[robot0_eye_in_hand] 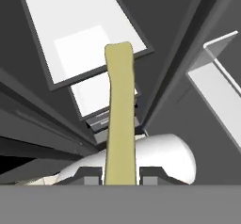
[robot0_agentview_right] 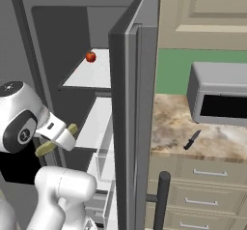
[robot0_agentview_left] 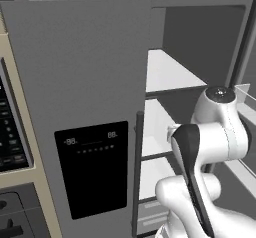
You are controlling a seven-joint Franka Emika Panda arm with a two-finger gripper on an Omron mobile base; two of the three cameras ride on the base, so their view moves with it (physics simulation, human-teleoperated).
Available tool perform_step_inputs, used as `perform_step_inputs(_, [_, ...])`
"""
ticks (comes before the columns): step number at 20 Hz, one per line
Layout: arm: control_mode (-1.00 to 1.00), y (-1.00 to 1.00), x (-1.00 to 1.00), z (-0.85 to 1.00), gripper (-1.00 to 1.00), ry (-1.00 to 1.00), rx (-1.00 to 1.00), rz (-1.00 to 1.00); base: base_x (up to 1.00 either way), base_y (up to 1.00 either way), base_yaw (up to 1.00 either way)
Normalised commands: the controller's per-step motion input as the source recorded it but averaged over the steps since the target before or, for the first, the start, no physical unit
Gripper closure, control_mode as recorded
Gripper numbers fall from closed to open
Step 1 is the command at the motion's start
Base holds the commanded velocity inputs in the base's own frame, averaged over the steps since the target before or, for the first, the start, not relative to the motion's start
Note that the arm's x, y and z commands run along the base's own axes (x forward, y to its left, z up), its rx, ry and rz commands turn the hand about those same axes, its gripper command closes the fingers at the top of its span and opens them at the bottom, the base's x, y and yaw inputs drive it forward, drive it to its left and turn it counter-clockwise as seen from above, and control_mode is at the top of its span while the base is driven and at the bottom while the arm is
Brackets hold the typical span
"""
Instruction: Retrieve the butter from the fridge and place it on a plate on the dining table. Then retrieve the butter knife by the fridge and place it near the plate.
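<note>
Gripping the butter (robot0_eye_in_hand: 120,115), gripper (robot0_eye_in_hand: 121,176) jaws clamped, thin olive-yellow stick, fridge (robot0_agentview_left: 90,72) open

Flat, even rendered light without glare; the white fridge shelves (robot0_agentview_left: 165,72) are bright, the far interior dim, edges slightly soft.

Base cams flanking arm, close up, both facing open fridge (robot0_agentview_left: 90,62) shelves; hand cam looking along gripper (robot0_eye_in_hand: 121,176) into fridge.
</note>
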Motion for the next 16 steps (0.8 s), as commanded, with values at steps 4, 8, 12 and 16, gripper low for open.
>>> perform_step_inputs(4, [-1.00,0.00,0.00,-0.01,1.00,0.00,0.00,0.00,0.00,0.00,0.00])
perform_step_inputs(8, [1.00,0.02,-0.19,-0.07,1.00,0.03,0.00,0.00,-0.45,0.07,0.01])
perform_step_inputs(12, [1.00,0.00,0.00,0.00,1.00,0.00,0.00,0.00,-0.97,0.39,0.01])
perform_step_inputs(16, [1.00,0.00,0.00,0.00,1.00,0.00,0.00,0.00,-0.57,0.95,0.00])
